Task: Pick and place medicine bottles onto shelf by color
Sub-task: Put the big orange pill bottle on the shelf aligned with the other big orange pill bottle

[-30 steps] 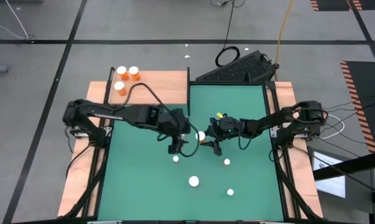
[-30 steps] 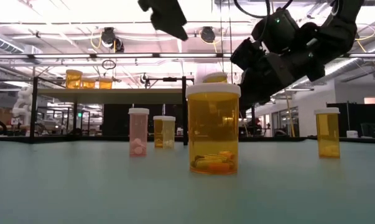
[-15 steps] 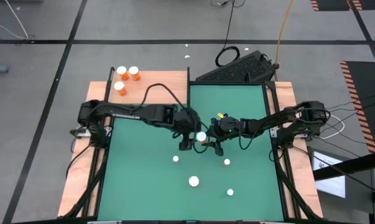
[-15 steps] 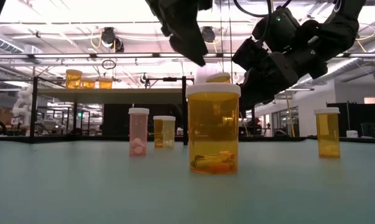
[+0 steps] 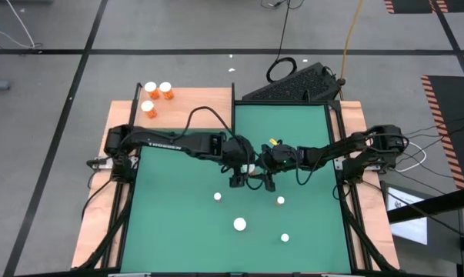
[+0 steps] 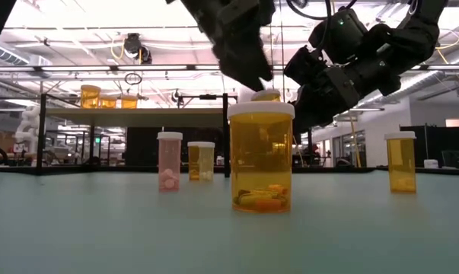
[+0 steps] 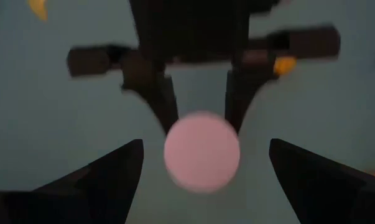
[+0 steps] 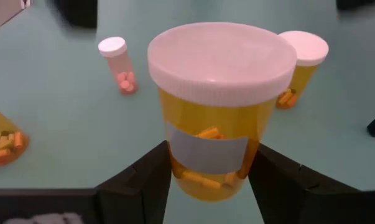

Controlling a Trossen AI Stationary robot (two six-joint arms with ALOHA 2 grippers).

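My right gripper [image 5: 258, 175] is shut on a large orange bottle with a white cap [image 8: 219, 106] above the middle of the green mat [image 5: 178, 231]. My left gripper [image 5: 238, 174] is open and stands right over that bottle; its two fingers are on either side of the white cap [image 7: 202, 151] without touching it. In the low view the cap [image 6: 266, 95] shows behind a nearer orange bottle [image 6: 261, 156]. The wooden shelf [image 5: 193, 104] at the far left carries three orange bottles [image 5: 156, 96]. My right gripper pinches the bottle's orange body [image 8: 175, 168] between its two fingers, one on each side of its lower half. The fingers come from the table's right side, slanting down. The bottle stands upright in the hold, cap up, and seems clear of the mat.
Several bottles stand on the mat nearer the front: a small pink one [image 5: 217, 196], one to its right [image 5: 281, 200], a large orange one [image 5: 239, 224] and one at the near right [image 5: 285, 238]. A black keyboard [image 5: 293, 83] lies beyond the mat's far edge.
My left gripper has gone toward the table's right edge and down, to a place right above the bottle held by my right gripper. The right gripper and its bottle have kept still.
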